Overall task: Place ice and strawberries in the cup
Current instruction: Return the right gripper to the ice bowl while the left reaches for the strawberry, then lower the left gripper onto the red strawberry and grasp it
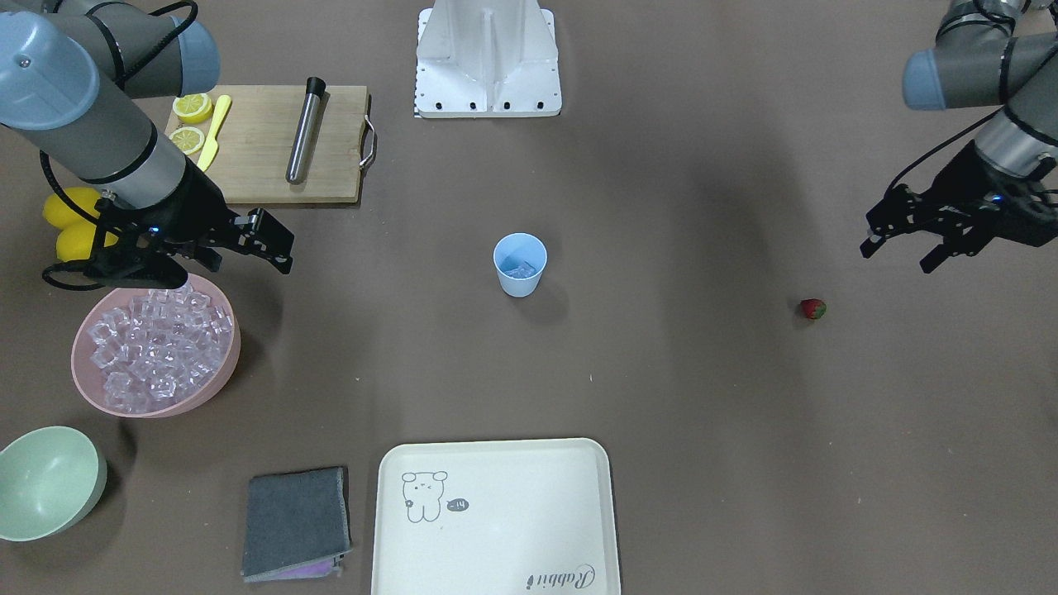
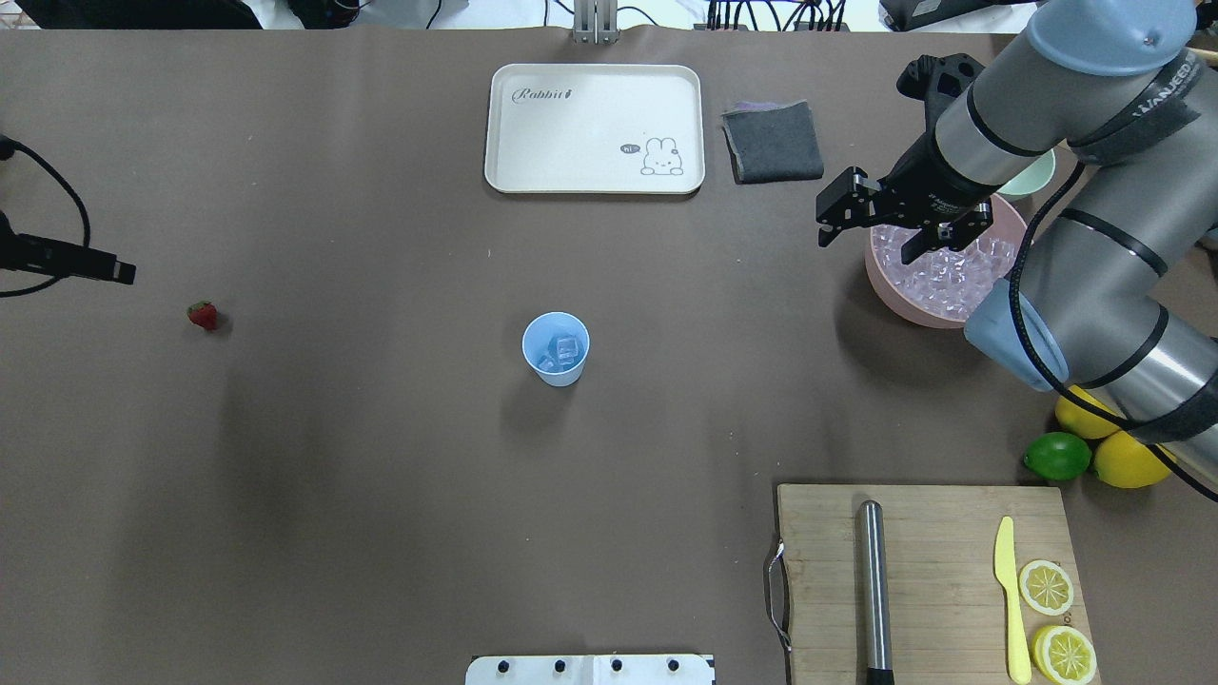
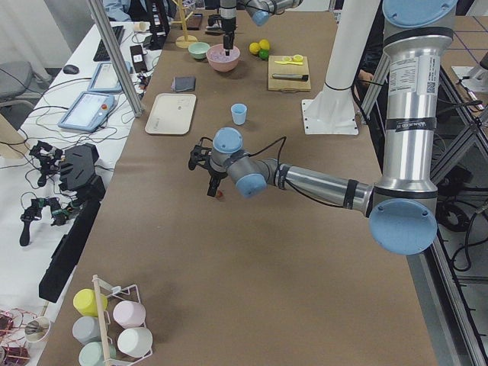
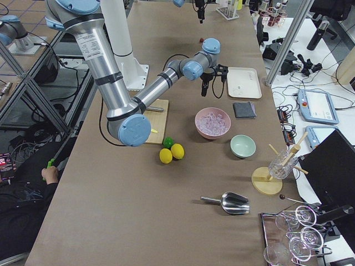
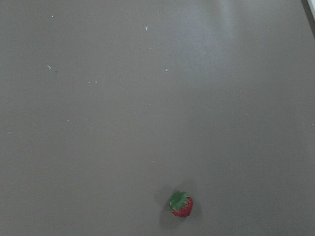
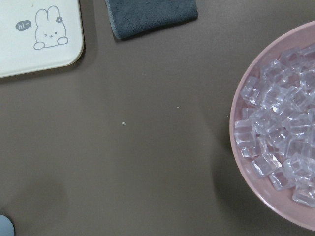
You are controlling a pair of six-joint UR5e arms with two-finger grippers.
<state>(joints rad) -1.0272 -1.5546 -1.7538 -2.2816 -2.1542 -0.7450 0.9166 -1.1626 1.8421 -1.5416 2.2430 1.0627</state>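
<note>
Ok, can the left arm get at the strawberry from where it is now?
Probably yes. The left gripper hangs open above and close to the strawberry, which lies by itself on the table. Nothing stands between them, and the cup is well off.

— We see silver-grey tubular arms (image 2: 990, 124), with pale-blue caps (image 2: 1109, 24) at the joints.
— We'd add thin black cables (image 2: 1012, 285), black grippers (image 1: 897, 257) and a white base (image 1: 488, 58) with dark screws.
</note>
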